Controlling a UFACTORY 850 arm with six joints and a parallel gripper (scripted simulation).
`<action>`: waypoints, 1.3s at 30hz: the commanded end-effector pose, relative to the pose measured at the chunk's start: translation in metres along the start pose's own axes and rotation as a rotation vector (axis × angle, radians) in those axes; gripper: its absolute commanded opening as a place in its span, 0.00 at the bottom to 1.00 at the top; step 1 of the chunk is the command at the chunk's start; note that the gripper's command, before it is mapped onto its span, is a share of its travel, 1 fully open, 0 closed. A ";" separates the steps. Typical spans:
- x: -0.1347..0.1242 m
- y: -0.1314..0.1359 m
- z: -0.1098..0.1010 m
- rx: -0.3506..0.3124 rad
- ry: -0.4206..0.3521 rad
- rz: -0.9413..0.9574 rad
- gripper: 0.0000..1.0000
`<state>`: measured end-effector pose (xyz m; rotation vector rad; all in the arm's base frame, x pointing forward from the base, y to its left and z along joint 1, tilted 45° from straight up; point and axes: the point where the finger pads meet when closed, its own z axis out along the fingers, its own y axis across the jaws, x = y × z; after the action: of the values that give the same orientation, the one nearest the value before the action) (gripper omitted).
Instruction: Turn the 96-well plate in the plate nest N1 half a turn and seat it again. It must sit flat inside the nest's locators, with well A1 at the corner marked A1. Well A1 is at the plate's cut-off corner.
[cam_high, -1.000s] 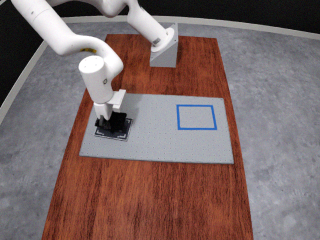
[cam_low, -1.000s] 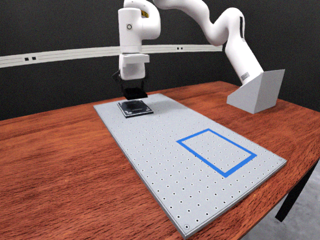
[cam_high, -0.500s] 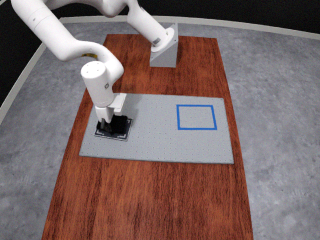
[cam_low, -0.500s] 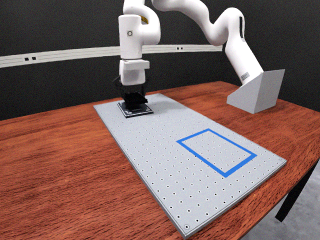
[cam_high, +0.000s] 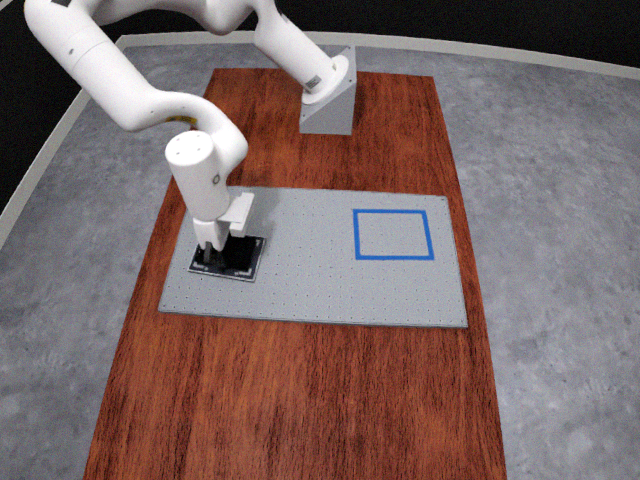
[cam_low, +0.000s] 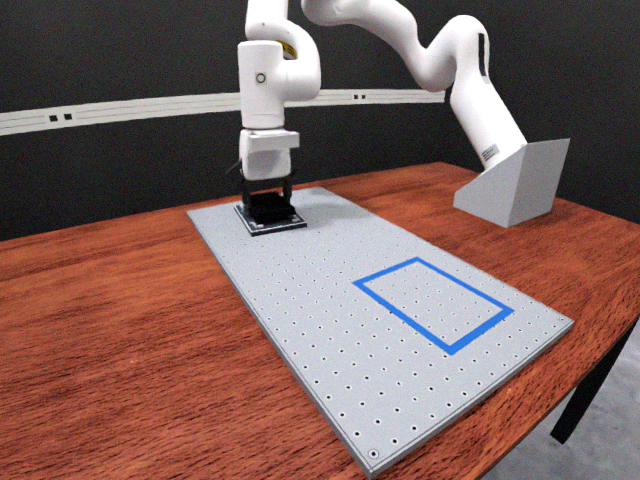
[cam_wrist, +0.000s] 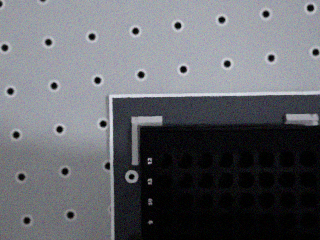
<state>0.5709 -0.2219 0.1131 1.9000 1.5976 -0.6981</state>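
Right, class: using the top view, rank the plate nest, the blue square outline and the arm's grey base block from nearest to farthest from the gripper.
1. Plate nest: directly beneath the gripper, which holds the plate.
2. Blue square outline: across the pegboard.
3. Grey base block: at the table's far end, only slightly farther.

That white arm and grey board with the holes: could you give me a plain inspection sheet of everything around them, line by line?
Surface: reddish wooden table carrying a grey perforated board.
Job's things: black 96-well plate held low over the dark plate nest; pale L-shaped locators frame its corner. Cannot tell whether it is fully seated or where the cut-off corner lies.
Clutter: a blue taped rectangle outline on the board, with nothing inside it.
Grippers: the white arm's gripper is closed on the plate from above.
Cables: nothing seen.
Surroundings: grey wedge-shaped arm base on the table's far end, grey mottled floor, dark wall with a white strip.
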 end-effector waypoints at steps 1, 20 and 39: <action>0.000 0.001 0.000 -0.002 0.000 0.001 0.00; 0.000 0.001 0.001 -0.002 0.000 0.001 0.00; 0.000 0.001 0.004 -0.002 0.000 0.001 0.00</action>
<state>0.5708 -0.2247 0.1104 1.8998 1.5975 -0.6979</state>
